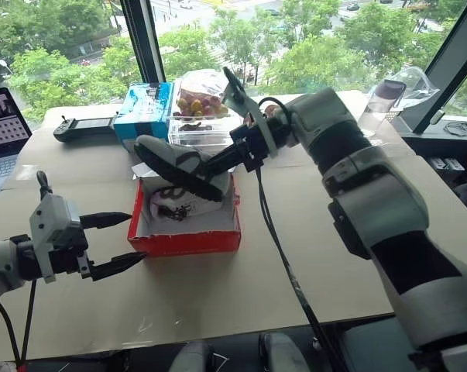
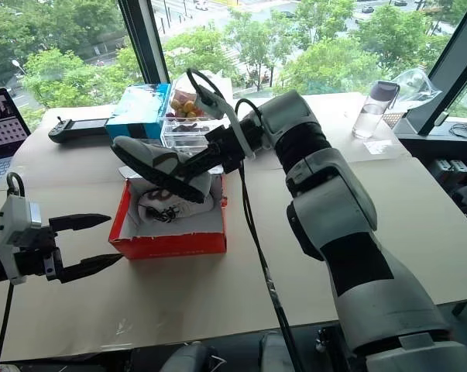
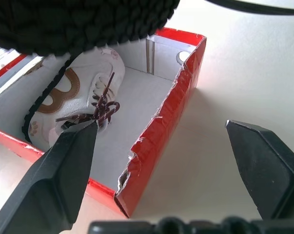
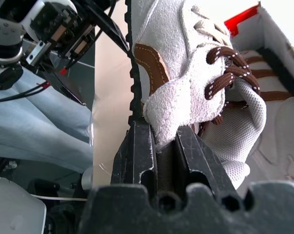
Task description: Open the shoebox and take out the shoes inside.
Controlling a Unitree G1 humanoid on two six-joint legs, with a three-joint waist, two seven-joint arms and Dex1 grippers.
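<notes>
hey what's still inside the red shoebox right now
One white sneaker with dark laces lies in the shoebox. The right gripper holds the other shoe above it, hiding the box's far end.

Shoe (image 2: pixel 159 172) in right hand (image 2: pixel 214 152)

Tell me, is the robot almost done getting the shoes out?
About halfway. The red cardboard shoebox already stands open on the table. The right gripper is shut on the heel of one white-and-grey sneaker, holding it above the box. The second white-and-grey sneaker lies inside, not yet taken out. The left gripper waits open beside the box.
</notes>
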